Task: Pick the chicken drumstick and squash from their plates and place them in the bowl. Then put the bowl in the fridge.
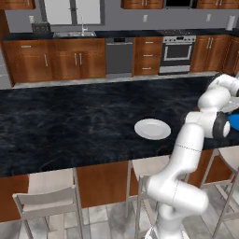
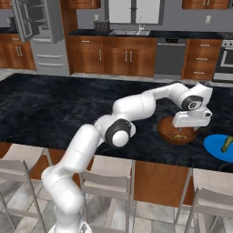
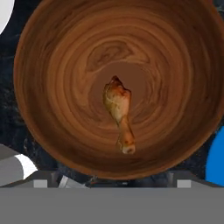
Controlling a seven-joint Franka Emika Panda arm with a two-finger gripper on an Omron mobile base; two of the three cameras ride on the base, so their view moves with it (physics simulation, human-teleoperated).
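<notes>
The chicken drumstick [image 3: 119,111] lies loose at the bottom of the reddish-brown wooden bowl [image 3: 52,87], seen straight down in the hand view. My gripper [image 2: 189,126] hovers just above the bowl [image 2: 169,132] on the dark island counter, open, its fingertips wide apart with nothing between them. Right of the bowl, the dark green squash [image 2: 226,144] rests on the blue plate [image 2: 214,148]. The white plate [image 1: 152,129] sits bare, left of the bowl. The grey fridge [image 2: 43,32] stands at the far left across the room with its door swung open.
Bar stools [image 2: 107,179] line the near edge of the island below the arm. Across the aisle run wooden cabinets, a dishwasher [image 1: 119,56] and a steel oven [image 1: 177,51]. The dark counter [image 1: 70,121] stretches far to the left of the white plate.
</notes>
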